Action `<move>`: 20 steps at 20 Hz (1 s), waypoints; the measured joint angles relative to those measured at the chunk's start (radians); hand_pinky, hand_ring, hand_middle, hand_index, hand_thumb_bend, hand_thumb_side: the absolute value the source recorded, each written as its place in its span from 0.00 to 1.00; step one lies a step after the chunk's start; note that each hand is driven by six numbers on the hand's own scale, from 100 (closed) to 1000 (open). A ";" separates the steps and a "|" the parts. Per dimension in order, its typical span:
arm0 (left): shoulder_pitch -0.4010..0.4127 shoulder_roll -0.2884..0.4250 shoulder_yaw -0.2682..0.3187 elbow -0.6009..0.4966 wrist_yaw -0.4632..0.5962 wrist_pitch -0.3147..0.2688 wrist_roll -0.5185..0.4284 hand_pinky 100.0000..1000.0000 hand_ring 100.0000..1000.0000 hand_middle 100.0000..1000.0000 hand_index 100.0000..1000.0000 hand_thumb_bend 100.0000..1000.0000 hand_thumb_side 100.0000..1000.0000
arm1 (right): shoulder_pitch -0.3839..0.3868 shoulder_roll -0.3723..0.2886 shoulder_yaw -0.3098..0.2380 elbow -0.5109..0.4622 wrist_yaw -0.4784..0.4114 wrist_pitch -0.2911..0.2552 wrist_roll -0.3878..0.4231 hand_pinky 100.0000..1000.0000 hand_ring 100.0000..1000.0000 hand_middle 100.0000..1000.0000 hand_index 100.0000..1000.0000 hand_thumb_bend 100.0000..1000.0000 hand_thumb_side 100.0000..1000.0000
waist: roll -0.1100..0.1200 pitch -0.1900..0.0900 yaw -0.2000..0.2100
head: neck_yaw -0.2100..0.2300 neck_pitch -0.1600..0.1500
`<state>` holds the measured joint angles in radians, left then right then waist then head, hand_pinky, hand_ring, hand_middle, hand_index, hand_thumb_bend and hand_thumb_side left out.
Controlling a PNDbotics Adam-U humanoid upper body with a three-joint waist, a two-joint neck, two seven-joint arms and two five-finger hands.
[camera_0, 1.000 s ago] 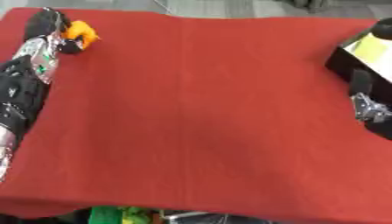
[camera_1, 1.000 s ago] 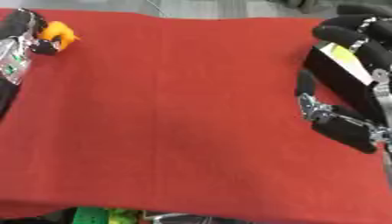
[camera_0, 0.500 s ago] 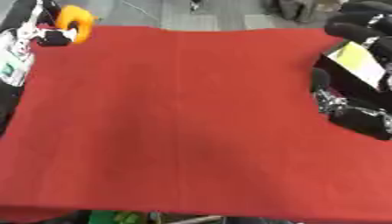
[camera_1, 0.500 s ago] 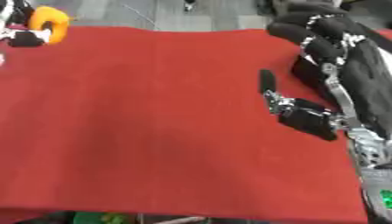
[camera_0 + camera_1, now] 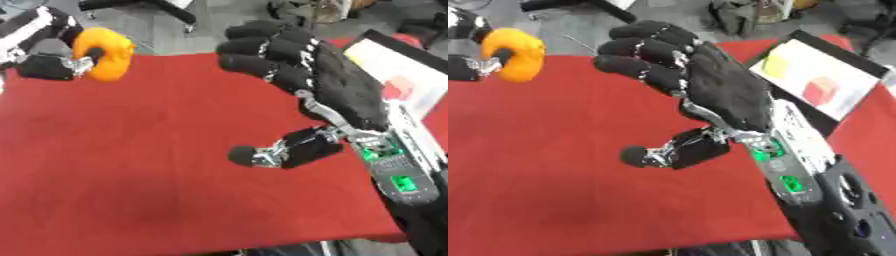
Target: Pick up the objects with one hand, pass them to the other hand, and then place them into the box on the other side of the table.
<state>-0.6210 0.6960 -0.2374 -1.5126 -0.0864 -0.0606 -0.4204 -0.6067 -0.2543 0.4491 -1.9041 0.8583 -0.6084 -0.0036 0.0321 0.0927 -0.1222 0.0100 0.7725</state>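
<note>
1. A table (image 5: 157,175) covered in smooth red cloth fills most of the view, with grey floor beyond its far edge.
2. The left hand (image 5: 48,45), black with silver joints, shows at the upper left corner. Its fingers are curled round an orange object (image 5: 105,52) and pinch it.
3. The object is rounded and solid, with a matte, soft-looking surface. A dark finger presses against its front. It is held up near the table's far left edge, clear of the cloth.
4. The right hand (image 5: 710,85) reaches in from the lower right, raised over the middle of the table, well apart from the orange object. It wears a black fabric-like covering. Its fingers (image 5: 636,50) are spread and only slightly bent toward the left, and they hold nothing. Its thumb (image 5: 671,152) sticks out below, showing metal links and a rounded dark tip.
5. The right forearm (image 5: 798,175) is silver and black, with small green lights along it.
6. A box (image 5: 820,82) sits at the right edge of the table. It is shallow, with dark rims and a pale flat bottom. Inside lie a yellow block (image 5: 776,65) and a red block (image 5: 820,90), apart from each other.
</note>
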 measured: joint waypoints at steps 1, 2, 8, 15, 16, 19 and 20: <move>0.000 -0.012 -0.018 -0.024 0.022 0.011 -0.027 0.59 0.45 0.40 0.48 0.10 0.26 | -0.004 0.005 0.004 0.000 -0.002 -0.006 0.006 0.89 0.90 0.84 0.94 0.49 0.31 | 0.001 0.000 0.000 | -0.005 0.000; -0.001 -0.023 -0.035 -0.045 0.042 0.021 -0.051 0.59 0.45 0.40 0.48 0.09 0.26 | -0.008 0.007 0.009 0.000 -0.004 -0.011 0.012 0.89 0.90 0.83 0.94 0.49 0.31 | 0.002 0.000 0.002 | -0.008 0.000; -0.021 -0.076 -0.108 -0.147 0.160 0.097 -0.144 0.59 0.46 0.40 0.48 0.09 0.28 | -0.013 0.033 0.033 0.031 0.001 -0.027 0.041 0.89 0.90 0.84 0.94 0.47 0.29 | 0.011 0.001 0.014 | -0.028 0.000; -0.042 -0.090 -0.170 -0.206 0.236 0.164 -0.209 0.59 0.46 0.40 0.48 0.08 0.30 | 0.002 0.066 0.055 0.110 0.071 -0.037 0.059 0.89 0.90 0.84 0.91 0.44 0.28 | 0.019 0.001 0.023 | -0.041 0.000; -0.044 -0.091 -0.174 -0.212 0.241 0.170 -0.215 0.59 0.46 0.40 0.48 0.08 0.30 | 0.006 0.070 0.055 0.123 0.086 -0.038 0.059 0.89 0.90 0.84 0.91 0.44 0.28 | 0.020 0.001 0.025 | -0.043 0.000; -0.046 -0.098 -0.180 -0.224 0.252 0.184 -0.229 0.59 0.46 0.40 0.48 0.08 0.29 | 0.010 0.084 0.052 0.162 0.144 -0.038 0.049 0.89 0.90 0.84 0.92 0.44 0.27 | 0.021 0.001 0.028 | -0.051 0.000; -0.045 -0.098 -0.182 -0.225 0.253 0.187 -0.232 0.59 0.46 0.40 0.48 0.08 0.29 | 0.013 0.089 0.050 0.172 0.162 -0.036 0.041 0.89 0.90 0.85 0.93 0.43 0.27 | 0.021 0.001 0.029 | -0.053 0.000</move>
<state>-0.6663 0.5976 -0.4196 -1.7375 0.1666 0.1260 -0.6520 -0.5939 -0.1656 0.4994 -1.7316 1.0205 -0.6446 0.0373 0.0536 0.0940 -0.0927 -0.0432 0.7725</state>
